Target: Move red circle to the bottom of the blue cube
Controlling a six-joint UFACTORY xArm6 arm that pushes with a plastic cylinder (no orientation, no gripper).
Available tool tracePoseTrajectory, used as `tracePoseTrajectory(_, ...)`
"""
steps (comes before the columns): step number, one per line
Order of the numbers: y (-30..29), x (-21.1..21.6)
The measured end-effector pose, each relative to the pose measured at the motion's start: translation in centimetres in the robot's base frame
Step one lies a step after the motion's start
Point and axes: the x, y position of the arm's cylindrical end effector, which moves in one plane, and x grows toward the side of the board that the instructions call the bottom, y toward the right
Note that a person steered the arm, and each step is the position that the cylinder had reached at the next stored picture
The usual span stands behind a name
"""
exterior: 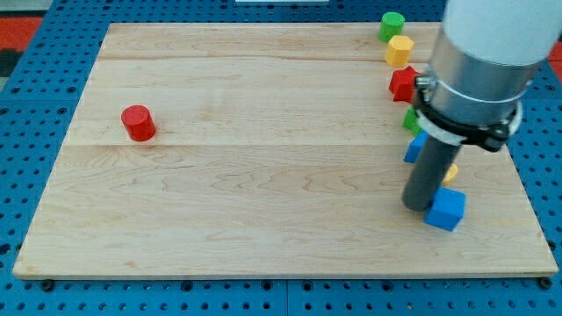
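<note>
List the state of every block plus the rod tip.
red circle: upright, alone at view's left
blue cube: lower right, touching my tip
my tip: against blue cube's left side
second blue block: partly hidden by rod
red block, yellow block, green cylinder: clustered top right

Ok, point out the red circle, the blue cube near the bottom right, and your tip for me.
red circle (138, 122): camera view, on its top face.
blue cube (446, 210): camera view, middle of its visible faces.
my tip (418, 207): camera view, the rod's very lower end, touching the cube's left side.
</note>
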Motion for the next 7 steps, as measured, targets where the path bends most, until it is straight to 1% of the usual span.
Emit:
tracePoseTrajectory(1, -5.4, 0.4)
tracePoseTrajectory(2, -13.2, 0.4)
tracePoseTrajectory(3, -21.7, -1.6)
tracePoseTrajectory(4, -32.3, -2.9)
tracePoseTrajectory(5, -36.7, -8.0)
tracePoseTrajectory(6, -39.7, -13.0)
tracePoseTrajectory(7, -38.9, -15.9)
